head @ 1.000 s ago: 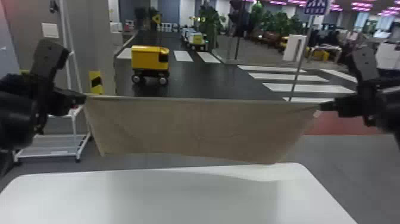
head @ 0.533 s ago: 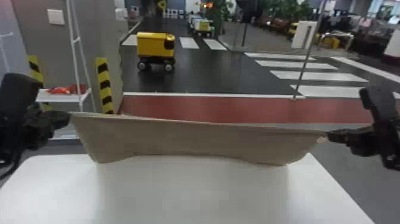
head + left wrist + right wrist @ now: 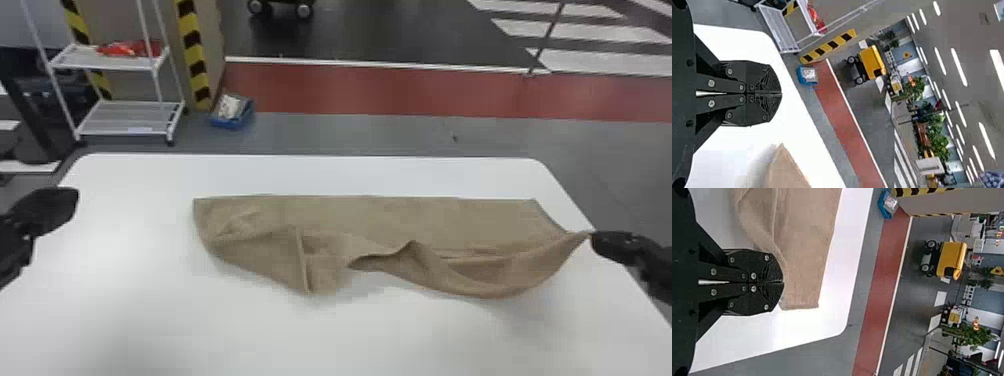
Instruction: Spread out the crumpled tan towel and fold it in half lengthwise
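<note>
We take the task state from left to right along the tabletop point(image 3: 350, 335). At its left side, the left gripper point(image 3: 781, 93) is closed and grips nothing. Between the tabletop's left side and its centre, the left part of the tan towel point(image 3: 375, 215) lies partly turned over, with a hem forming a ridge. Near the tabletop's centre, the cloth's near edge rises in a hump. At the tabletop's right edge, the right gripper point(image 3: 783, 282) is clenched on the near right corner, which it holds raised.

We judge the length to be largely spread, since the far edge of the cloth runs nearly straight along the tabletop's far edge. We cannot tell how many layers lie there. By our judgement, what is left is to open the turned part, lower the right corner and square the lengthwise fold.

For clearance, we follow the same order. A broad bare area lies on the tabletop's left part, between the left gripper and the cloth; the left arm should have room there to approach. Across the middle, the tabletop's near part gives wide room, its far strip less. The towel's right end lies near the tabletop's right edge, so we judge that a further pull rightward could carry the corner past that edge
</note>
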Robot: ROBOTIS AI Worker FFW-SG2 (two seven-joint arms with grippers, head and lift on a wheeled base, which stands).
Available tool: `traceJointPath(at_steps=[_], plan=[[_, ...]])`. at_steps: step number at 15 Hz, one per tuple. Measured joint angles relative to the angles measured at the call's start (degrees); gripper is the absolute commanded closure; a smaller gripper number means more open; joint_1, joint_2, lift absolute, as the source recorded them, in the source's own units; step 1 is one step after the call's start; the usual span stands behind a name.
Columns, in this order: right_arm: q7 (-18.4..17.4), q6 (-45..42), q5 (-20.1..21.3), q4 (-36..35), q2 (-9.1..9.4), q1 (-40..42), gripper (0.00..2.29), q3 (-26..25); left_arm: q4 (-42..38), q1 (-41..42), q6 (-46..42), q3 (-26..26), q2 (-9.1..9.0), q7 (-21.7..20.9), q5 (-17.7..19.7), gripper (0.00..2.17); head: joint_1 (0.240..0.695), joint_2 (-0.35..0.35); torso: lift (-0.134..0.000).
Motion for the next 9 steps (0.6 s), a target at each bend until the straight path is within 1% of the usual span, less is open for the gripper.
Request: traceJointPath(at_steps=[1, 2, 3, 4, 5, 6, 7, 9], plan=[[0.33, -2.41, -0.28, -1.14, 1.53, 3.02, 1.17, -0.86, -0.22, 3.01, -3.52, 1.26, -0.03, -1.2, 0.18, 1.43, 0.695, -0.082, -0.123], [0.42, -4.79, -0.51, -1.69, 2.63, 5.29, 1.17, -1.47, -0.29, 5.26, -6.2, 2.0, -0.06, -1.54, 0.25, 1.42, 0.695, -0.08, -0.123], [0.46, -7.15, -0.7, -2.13, 3.73, 7.31, 1.17, -1.94, -0.58, 7.45, -8.76, 2.61, -0.22, -2.21, 0.41, 1.27, 0.695, -0.08, -0.123], [0.75, -8.42, -0.79, -2.59, 4.61, 8.52, 1.17, -2.16, -1.37, 9.09, -10.31, 3.08, -0.47, -4.02, 0.78, 0.72, 0.695, -0.083, -0.123], [0.93, -8.9, -0.8, -3.3, 5.36, 9.37, 1.17, -2.28, -2.54, 10.54, -11.12, 3.22, -0.8, -5.18, 1.27, 0.21, 0.695, -0.09, -0.123], [1.02, -9.08, -0.81, -4.09, 5.93, 10.14, 1.17, -2.38, -3.75, 11.91, -11.55, 2.88, -1.09, -5.46, 1.59, 0.08, 0.695, -0.098, -0.123], [1.14, -9.26, -0.82, -5.03, 6.47, 11.09, 1.17, -2.49, -5.5, 13.81, -11.87, 1.9, -1.3, -5.51, 1.76, 0.09, 0.695, -0.12, -0.123], [1.21, -9.41, -0.82, -6.36, 7.24, 12.54, 1.17, -2.67, -9.0, 17.33, -12.05, -1.23, -1.39, -5.48, 1.5, 0.26, 0.695, -0.166, -0.123]])
